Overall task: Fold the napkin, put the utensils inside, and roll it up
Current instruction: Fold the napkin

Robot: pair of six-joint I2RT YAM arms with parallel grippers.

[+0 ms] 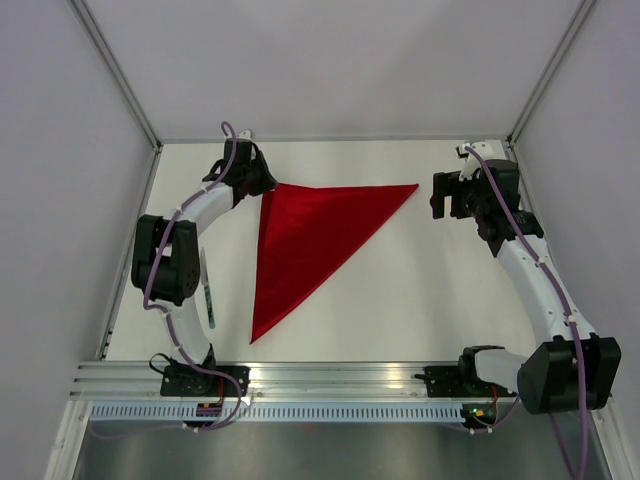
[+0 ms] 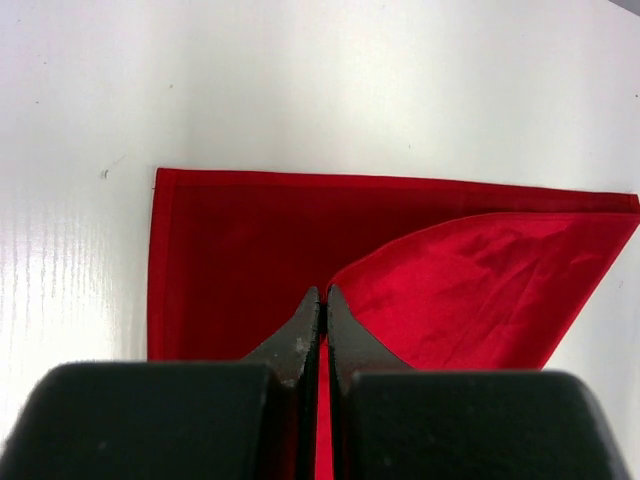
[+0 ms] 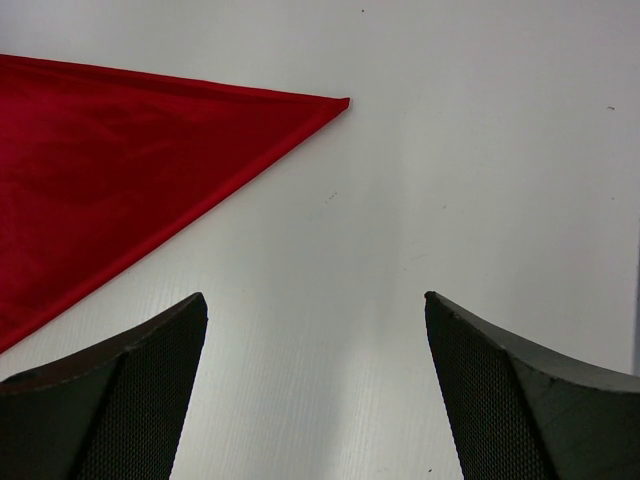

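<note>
- Where it lies folded into a triangle mid-table, the napkin (image 1: pixel 305 235) points toward 2 and 7 o'clock.
- Left gripper (image 2: pixel 322 298), at its 10 o'clock corner, pinches the top layer.
- Right gripper (image 3: pixel 315 300) gapes wide at 3 o'clock, apart from the tip.

top external: fixed, high and behind the arm bases, tilted down and forward; far off, takes in the whole table (image 1: pixel 420 300) and both arms.
left wrist: rides on the left gripper (image 2: pixel 324 292), faces down past its fingers; very near, the napkin (image 2: pixel 230 240) fills about a third of the frame.
right wrist: rides on the right gripper (image 3: pixel 314 295), faces down at the table; near, napkin tip upper left.
shared: all three views see the napkin; top and right wrist share its right tip.
</note>
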